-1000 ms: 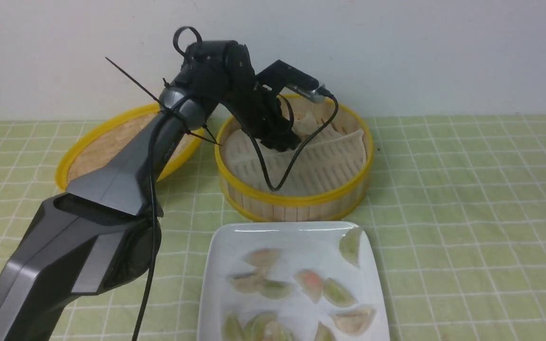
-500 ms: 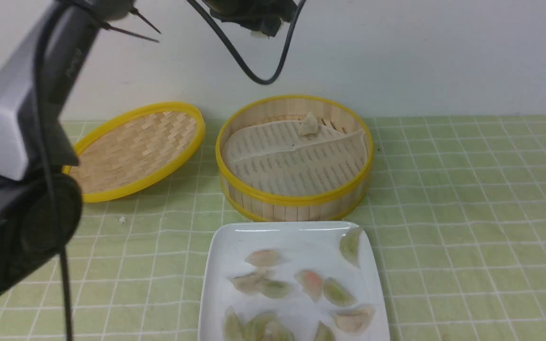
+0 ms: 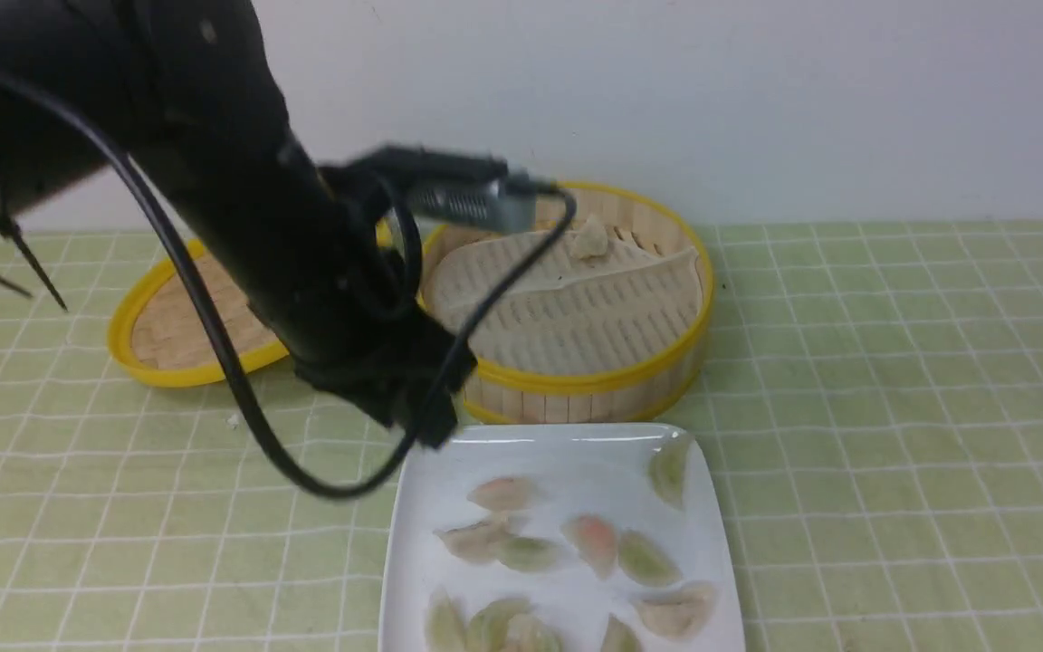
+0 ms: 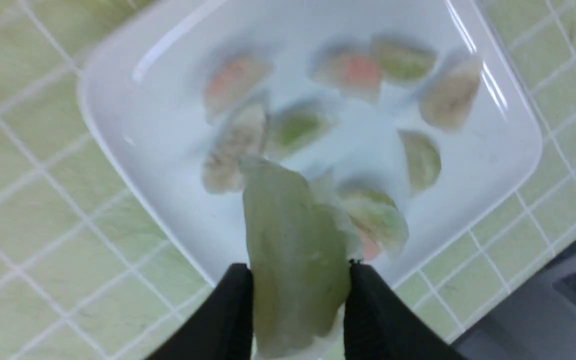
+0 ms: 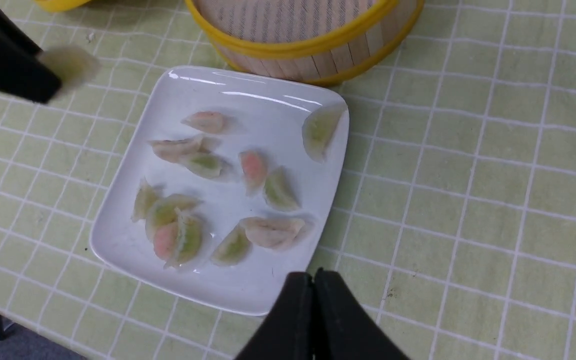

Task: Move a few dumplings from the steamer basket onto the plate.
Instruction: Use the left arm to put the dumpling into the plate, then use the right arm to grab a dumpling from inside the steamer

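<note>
My left gripper (image 3: 426,426) is shut on a pale green dumpling (image 4: 293,240) and holds it above the far left corner of the white square plate (image 3: 567,457). The held dumpling also shows in the right wrist view (image 5: 70,65). Several green and pinkish dumplings (image 3: 594,541) lie on the plate. The bamboo steamer basket (image 3: 576,380) stands behind the plate, with one pale dumpling (image 3: 590,237) on its liner at the far side. My right gripper (image 5: 313,277) is shut and empty, above the cloth by the plate's near right edge.
The shallow woven lid (image 3: 168,326) with a yellow rim lies left of the basket, partly behind my left arm. A black cable (image 3: 304,471) hangs from the left wrist over the cloth. A green checked cloth (image 3: 893,453) covers the table.
My left gripper lifted out of the basket with a dumpling, rose above the view, then came down toward the plate's far left corner. The right gripper's earlier position is not shown.
</note>
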Controlling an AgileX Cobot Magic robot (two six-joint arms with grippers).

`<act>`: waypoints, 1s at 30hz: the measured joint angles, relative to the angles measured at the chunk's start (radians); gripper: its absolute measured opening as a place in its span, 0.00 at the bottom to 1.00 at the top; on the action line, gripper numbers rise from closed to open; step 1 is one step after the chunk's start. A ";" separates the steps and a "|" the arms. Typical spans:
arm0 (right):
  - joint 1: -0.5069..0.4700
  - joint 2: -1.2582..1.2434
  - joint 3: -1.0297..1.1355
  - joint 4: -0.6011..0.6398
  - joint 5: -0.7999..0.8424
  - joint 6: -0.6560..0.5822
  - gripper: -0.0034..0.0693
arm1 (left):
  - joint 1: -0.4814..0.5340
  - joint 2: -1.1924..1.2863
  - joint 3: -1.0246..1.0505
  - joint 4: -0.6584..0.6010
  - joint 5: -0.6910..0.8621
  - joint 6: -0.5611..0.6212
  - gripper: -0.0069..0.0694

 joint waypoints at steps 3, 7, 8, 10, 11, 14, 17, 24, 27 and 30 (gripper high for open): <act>0.000 0.000 0.000 0.000 0.000 -0.004 0.03 | -0.042 0.027 0.070 -0.034 -0.123 0.082 0.36; 0.000 0.000 0.000 0.002 0.000 -0.009 0.03 | -0.088 0.103 0.081 -0.052 -0.331 0.128 0.36; 0.000 0.000 0.000 0.002 0.000 -0.010 0.03 | -0.097 0.124 0.081 -0.052 -0.371 0.129 0.36; 0.000 0.001 0.000 0.002 0.000 -0.014 0.03 | -0.109 0.160 0.081 -0.054 -0.421 0.131 0.37; 0.000 0.002 0.000 0.002 0.000 -0.015 0.03 | -0.112 0.177 0.079 -0.055 -0.434 0.134 0.38; 0.000 0.016 -0.009 -0.003 0.002 -0.015 0.03 | -0.114 0.211 0.073 -0.057 -0.440 0.133 0.49; 0.000 0.061 -0.051 -0.005 0.006 -0.015 0.03 | -0.114 0.216 0.064 -0.057 -0.429 0.133 0.64; 0.000 0.309 -0.280 0.000 0.007 -0.018 0.03 | -0.104 0.185 -0.051 -0.035 -0.217 0.068 0.71; 0.010 0.451 -0.403 0.003 0.006 -0.037 0.03 | -0.088 0.122 -0.085 0.017 -0.132 -0.002 0.55; 0.025 0.610 -0.543 -0.001 0.003 -0.065 0.03 | -0.071 0.013 -0.092 0.079 -0.065 -0.066 0.27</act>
